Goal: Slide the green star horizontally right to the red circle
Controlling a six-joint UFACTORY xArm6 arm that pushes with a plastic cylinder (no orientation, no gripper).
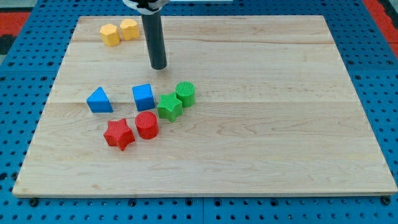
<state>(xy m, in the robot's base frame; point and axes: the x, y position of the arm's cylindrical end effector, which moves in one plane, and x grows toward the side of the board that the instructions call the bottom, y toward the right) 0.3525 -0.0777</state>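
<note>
Rod end first: my tip [159, 66] stands on the wooden board [261, 137] in its upper-left part, with the dark rod rising straight up out of the view's top. It has no pincer, so there is nothing to release or clench; the tip touches no block and pushes against nothing.

Toward the view's top left, sit two yellow blocks: the yellow hexagon-like block [110, 35] and a second yellow block [129, 29] just beside it on the right, the two touching or nearly so. Both lie near the board's top edge, to the left of the rod.

Below the tip lies the main cluster. The blue cube [143, 97] sits almost straight under the tip, apart from it. To the cube's left, with a gap between, is the blue triangle [99, 100]. To the cube's right is the green star [169, 106], close beside the cube, and the green cylinder [185, 93] touches the star on its upper right.

Lower in the view, the red circle [147, 125] sits below the blue cube and to the lower left of the green star, very near it. The red star [119, 134] lies just beside the red circle on its left.

Around the board, a blue pegboard surface [25, 74] shows on all sides.
</note>
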